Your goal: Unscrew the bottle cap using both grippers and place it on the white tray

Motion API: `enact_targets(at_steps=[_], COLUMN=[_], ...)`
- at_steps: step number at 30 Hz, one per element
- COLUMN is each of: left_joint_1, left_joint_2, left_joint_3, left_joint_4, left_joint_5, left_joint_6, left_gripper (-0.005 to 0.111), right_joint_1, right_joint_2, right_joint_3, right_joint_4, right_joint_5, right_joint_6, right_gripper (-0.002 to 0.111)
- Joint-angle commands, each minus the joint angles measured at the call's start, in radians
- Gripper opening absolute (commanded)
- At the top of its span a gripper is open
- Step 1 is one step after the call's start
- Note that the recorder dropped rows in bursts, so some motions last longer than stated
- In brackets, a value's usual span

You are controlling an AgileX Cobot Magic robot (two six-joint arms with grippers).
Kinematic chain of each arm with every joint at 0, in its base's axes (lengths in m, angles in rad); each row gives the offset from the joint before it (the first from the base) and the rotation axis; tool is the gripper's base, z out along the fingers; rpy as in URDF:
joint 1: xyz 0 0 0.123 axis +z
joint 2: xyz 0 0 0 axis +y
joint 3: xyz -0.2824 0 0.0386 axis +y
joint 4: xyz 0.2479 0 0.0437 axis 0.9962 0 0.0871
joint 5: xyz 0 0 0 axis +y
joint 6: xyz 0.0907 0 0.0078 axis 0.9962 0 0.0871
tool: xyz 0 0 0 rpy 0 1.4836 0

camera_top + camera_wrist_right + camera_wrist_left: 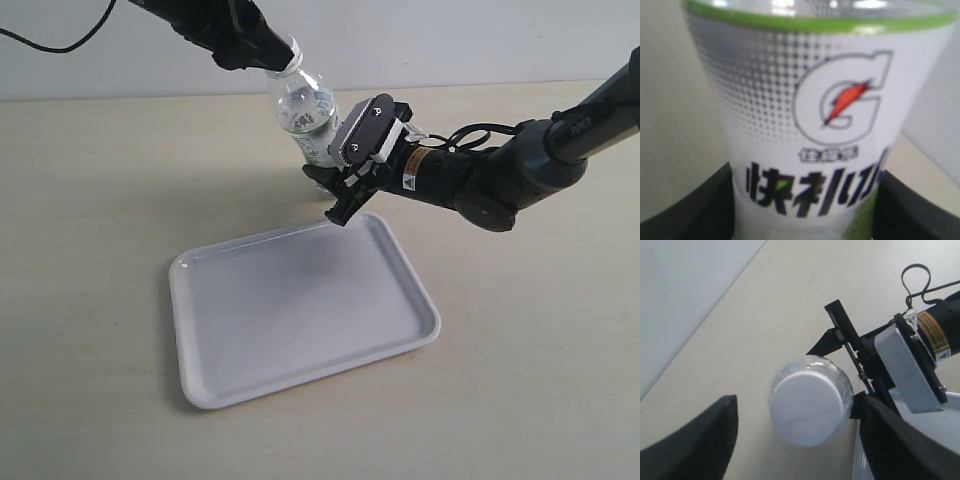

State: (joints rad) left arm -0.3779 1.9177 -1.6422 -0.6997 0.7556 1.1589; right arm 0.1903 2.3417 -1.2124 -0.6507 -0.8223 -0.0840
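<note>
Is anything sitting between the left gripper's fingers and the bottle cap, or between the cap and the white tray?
Nothing visible does. The bottle cap sits bare between the open fingers of the left gripper. The white tray lies empty, with only the right gripper, gripping the bottle, near its far edge.

I read a big G with an orange bolt on my bottle's (pixel 740 90) label (pixel 810 165), with dark Chinese characters beneath. The sticker (pixel 934 332) on my right arm (pixel 540 165) is illegible.
</note>
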Motion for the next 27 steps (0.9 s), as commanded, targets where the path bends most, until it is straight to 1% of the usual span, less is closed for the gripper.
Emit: enact_targets(at_steps=[1,8,13,15,18,27], left_joint_1=[-0.004,-0.008,-0.022,-0.027,-0.033,-0.033], left_joint_2=[-0.01,-0.01,-0.01,-0.01,-0.01,-0.004], left_joint_3=[-0.001,-0.001,-0.001,-0.001,-0.001,-0.001], left_joint_4=[0.06,0.063,0.063,0.059,0.053,0.023], left_joint_5=[-0.005,-0.001,0.0,0.0,-0.002,-0.002], left_joint_6=[0.024,0.16,0.343,0.383,0.407,0.4], left_gripper=[0.069,0.069,0.069,0.069,0.069,0.069], right_joint_1=[-0.005,-0.005,-0.005,-0.005,-0.005,-0.005], right_joint_2=[-0.007,-0.007,-0.007,-0.007,-0.007,-0.007], right_joint_3=[-0.005,-0.005,-0.005,-0.005,-0.005,-0.005], right_joint_4=[0.015,0.015,0.015,0.015,0.015,0.015], right_joint_5=[-0.019,-0.016,-0.016,-0.016,-0.016,-0.016], right_joint_6=[0.004,0.004,0.004,0.004,0.004,0.004], right_gripper=[0.0,0.0,0.0,0.0,0.0,0.0])
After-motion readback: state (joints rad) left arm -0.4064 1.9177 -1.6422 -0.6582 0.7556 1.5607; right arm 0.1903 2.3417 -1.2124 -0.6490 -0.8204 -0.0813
